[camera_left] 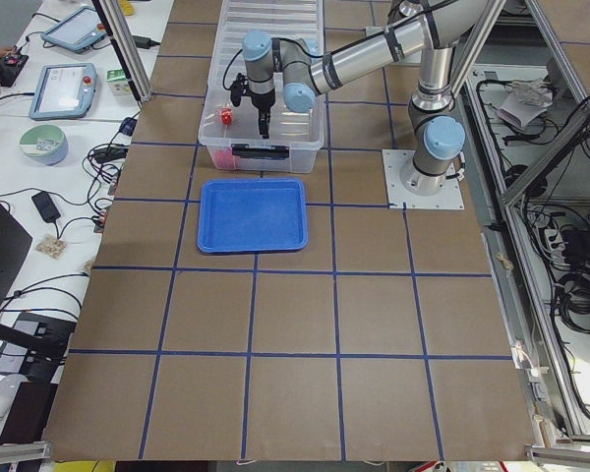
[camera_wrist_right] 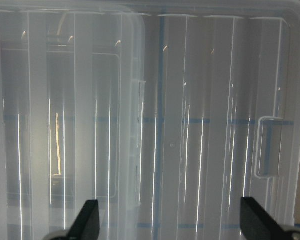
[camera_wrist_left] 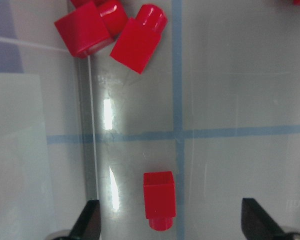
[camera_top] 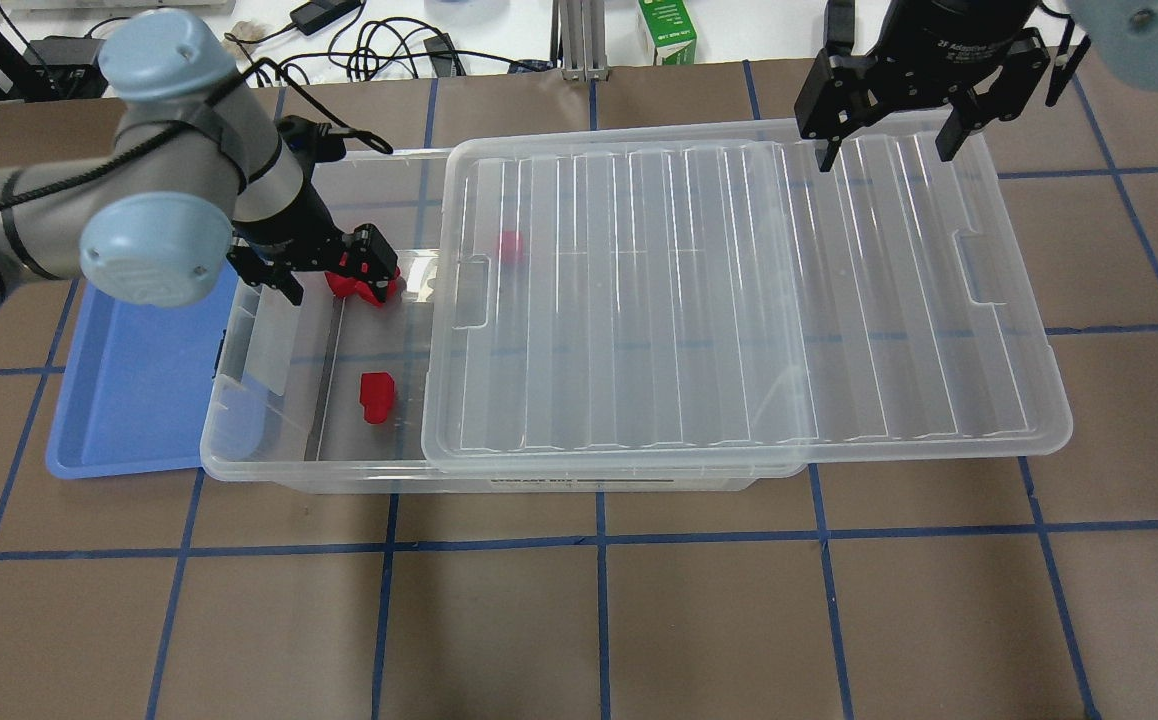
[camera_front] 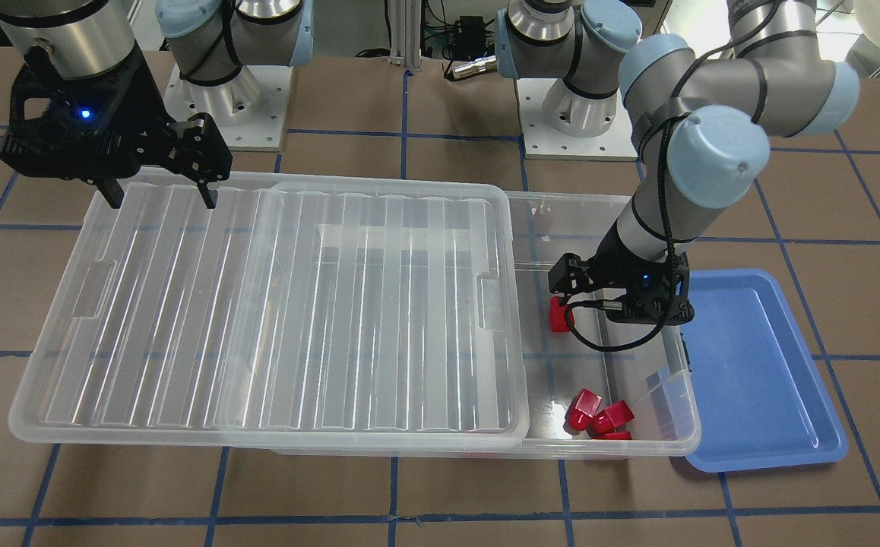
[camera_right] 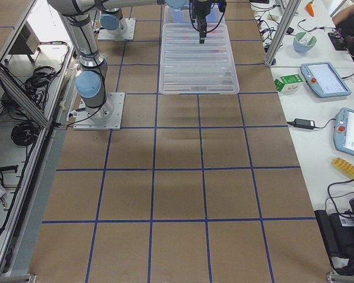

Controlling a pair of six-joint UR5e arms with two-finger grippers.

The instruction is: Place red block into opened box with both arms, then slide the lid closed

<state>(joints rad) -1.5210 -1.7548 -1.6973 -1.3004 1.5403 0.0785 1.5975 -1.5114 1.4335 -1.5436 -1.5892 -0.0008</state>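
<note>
Since the red block already lies loose on the floor of the box, in the uncovered strip at its latch end, I judge the placing done. My left pincer hangs inside that strip right above the block, fingers spread and nothing between them. A cluster of red blocks sits in the same strip, toward the box's long wall away from my bases. What is left is the closing. The lid covers most of the box but overhangs its other short end, so it must slide toward the latch end once my left arm is out of the box. My right pincer hovers spread and empty above that overhanging part, beyond the box's end, touching nothing that I can see. On its wrist I read "2F Adaptive"; the label strip on the box's near long wall is too small to read.
</note>
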